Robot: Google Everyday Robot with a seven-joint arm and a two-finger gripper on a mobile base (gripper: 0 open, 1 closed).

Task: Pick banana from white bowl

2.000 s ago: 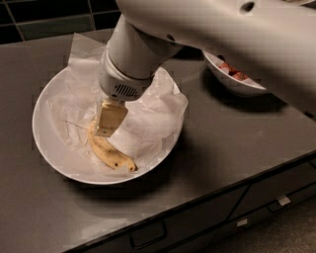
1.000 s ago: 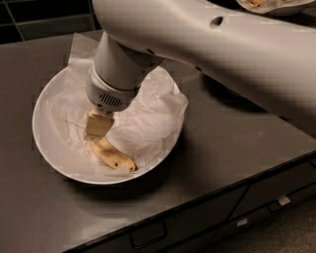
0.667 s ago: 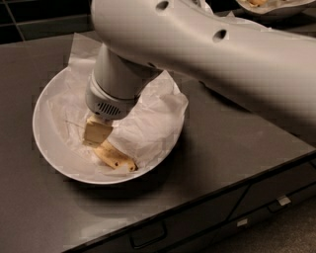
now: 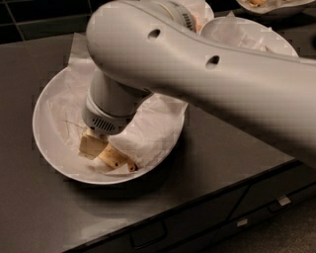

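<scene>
Dark countertop (image 4: 222, 153); white bowl (image 4: 36, 123) holds banana (image 4: 117, 159); gripper (image 4: 95, 147) down on it, jaws' state unclear.

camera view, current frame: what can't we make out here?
- Camera view: the gripper is down in the white bowl; its own wrist hides whether it has a hold.
- The banana: only one spotted end shows; the rest is under the gripper and paper.
- The top-right bowl: cut off by the top edge.
- The rear bowl: mostly behind the arm.
</scene>
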